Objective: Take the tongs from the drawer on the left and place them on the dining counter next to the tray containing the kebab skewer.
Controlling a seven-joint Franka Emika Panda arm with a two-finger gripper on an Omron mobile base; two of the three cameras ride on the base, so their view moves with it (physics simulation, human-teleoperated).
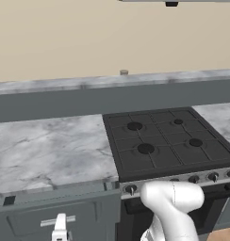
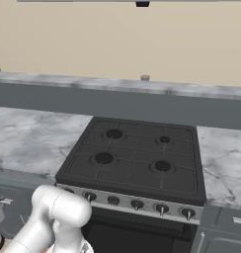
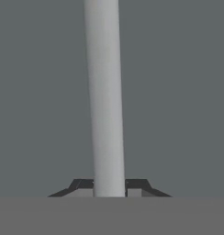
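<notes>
Where the drawer (image 1: pixel 55 221) sits partly open below the marble counter (image 1: pixel 46 150) left of the stove (image 1: pixel 168 141), the gripper (image 3: pixel 109 188) has its 2 fingertips clamped on the silver bar handle (image 3: pixel 104 92), directly ahead.

Two base views flanking the arm, sharing the stove (image 1: pixel 168 141), hand view tight against the drawer (image 3: pixel 178 92) handle (image 3: pixel 104 101)
</notes>
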